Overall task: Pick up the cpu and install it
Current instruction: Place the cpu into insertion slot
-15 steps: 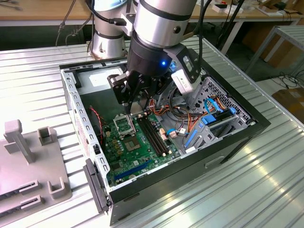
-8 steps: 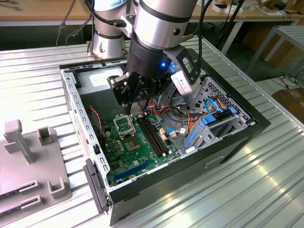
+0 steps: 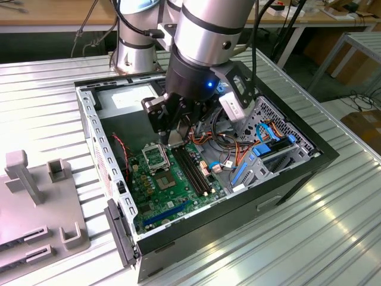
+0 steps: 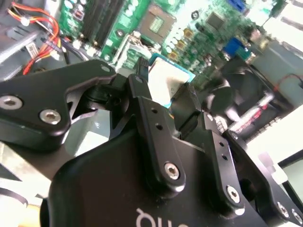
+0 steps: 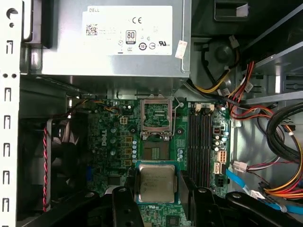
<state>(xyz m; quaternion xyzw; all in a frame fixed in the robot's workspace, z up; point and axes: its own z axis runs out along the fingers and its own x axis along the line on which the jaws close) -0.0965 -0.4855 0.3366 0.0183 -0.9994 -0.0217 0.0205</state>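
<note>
My gripper (image 5: 156, 190) is shut on the cpu (image 5: 156, 182), a small square chip with a silver-grey face held flat by two opposite edges between the black fingers (image 5: 124, 201). In the second wrist view the cpu (image 4: 166, 78) shows as a pale square with a teal rim in front of the gripper (image 4: 163, 86). It hangs above the green motherboard, a short way from the square metal-framed socket (image 5: 156, 150), whose frame lid (image 5: 156, 115) stands open. In the exterior view the gripper (image 3: 176, 140) reaches down into the open computer case, just above and beside the socket (image 3: 156, 158).
A grey power-supply box (image 5: 118, 38) sits past the socket. Long black memory slots (image 5: 203, 142) run beside it, with red, yellow and orange cable bundles (image 5: 246, 92) and blue drive brackets (image 3: 262, 156) further over. The case walls (image 3: 89, 134) enclose the board. Grey fixtures (image 3: 24, 179) stand on the table.
</note>
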